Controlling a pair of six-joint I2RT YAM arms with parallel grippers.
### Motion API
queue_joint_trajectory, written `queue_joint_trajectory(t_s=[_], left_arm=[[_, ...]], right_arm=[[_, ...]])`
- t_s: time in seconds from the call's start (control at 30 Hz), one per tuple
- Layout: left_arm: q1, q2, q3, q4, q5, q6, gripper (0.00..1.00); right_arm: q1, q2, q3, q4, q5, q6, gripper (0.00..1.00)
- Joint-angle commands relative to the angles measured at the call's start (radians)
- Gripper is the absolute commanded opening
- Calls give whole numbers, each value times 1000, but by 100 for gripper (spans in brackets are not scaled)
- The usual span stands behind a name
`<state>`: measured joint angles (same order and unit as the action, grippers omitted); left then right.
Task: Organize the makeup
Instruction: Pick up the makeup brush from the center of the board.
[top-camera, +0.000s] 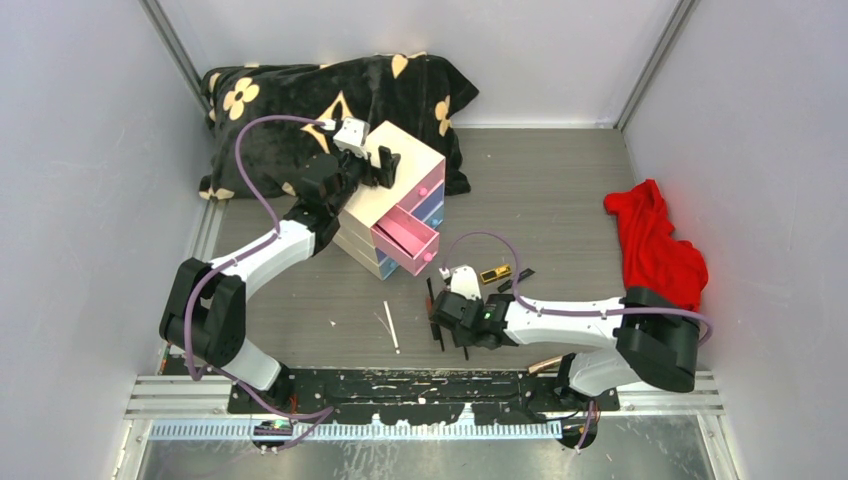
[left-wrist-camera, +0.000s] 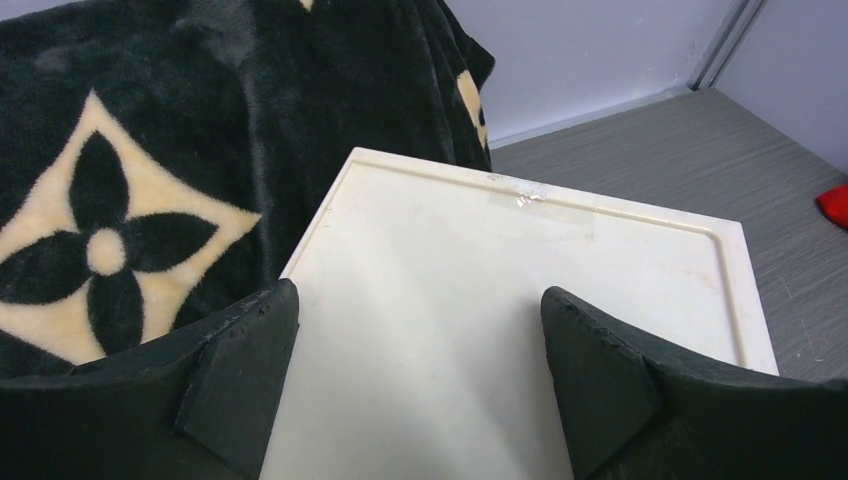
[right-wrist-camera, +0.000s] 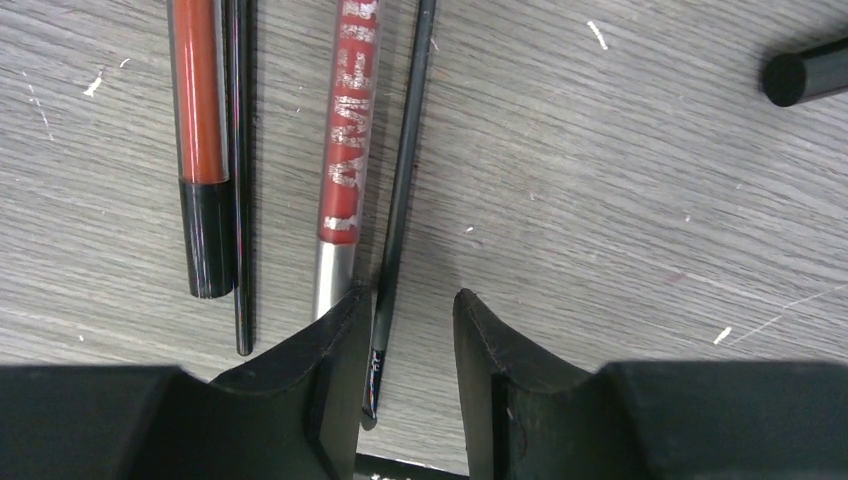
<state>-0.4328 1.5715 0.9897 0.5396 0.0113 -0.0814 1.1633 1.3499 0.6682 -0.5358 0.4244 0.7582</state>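
Note:
Several pencils (top-camera: 431, 298) lie side by side on the grey table. The right wrist view shows a red-brown pencil with a black cap (right-wrist-camera: 199, 130), a thin black one (right-wrist-camera: 241, 200), a red-and-silver lettered one (right-wrist-camera: 345, 150) and another thin black one (right-wrist-camera: 398, 210). My right gripper (top-camera: 437, 325) (right-wrist-camera: 410, 300) is low over them, narrowly open. The end of that last thin black pencil lies between its fingers, beside the left one. A white pencil (top-camera: 391, 327) lies to the left. A black-gold compact (top-camera: 495, 273) and a black tube (top-camera: 522, 274) (right-wrist-camera: 805, 75) lie behind. My left gripper (top-camera: 383, 166) (left-wrist-camera: 420, 295) is open and empty over the cream box top (left-wrist-camera: 520, 250).
The cream drawer box (top-camera: 400, 190) stands at the back left with one pink drawer (top-camera: 405, 240) pulled open. A black flowered blanket (top-camera: 330, 100) (left-wrist-camera: 120, 200) lies behind it. A red cloth (top-camera: 655, 245) lies at the right. A brown stick (top-camera: 545, 365) lies by the right arm's base.

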Motion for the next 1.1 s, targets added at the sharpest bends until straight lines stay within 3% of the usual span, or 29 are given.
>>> queue_joint_trajectory(t_s=[0.0,0.13,0.3,0.73,0.87,1.07], left_arm=[[28,114,-105,-429,-61,-95,91],[28,110,-108,-429,-66,-94,91],[28,107,-110,-428,-69,-93,91],[28,92,-119,-426,-79,-91,91],[27,88,-121,-426,-81,-89,91],[28,90,-121,-425,-81,-92,91]], right_arm=[[-4,39,27,58,-16,-3,41],[-15,57,-4,102,-58,9,39],[-23,53,-26,113,-85,18,26],[-27,13,-68,-11,-108,54,21],[-26,7,-77,-36,-112,70,1],[-27,-32,-70,-89,-68,81,1]])
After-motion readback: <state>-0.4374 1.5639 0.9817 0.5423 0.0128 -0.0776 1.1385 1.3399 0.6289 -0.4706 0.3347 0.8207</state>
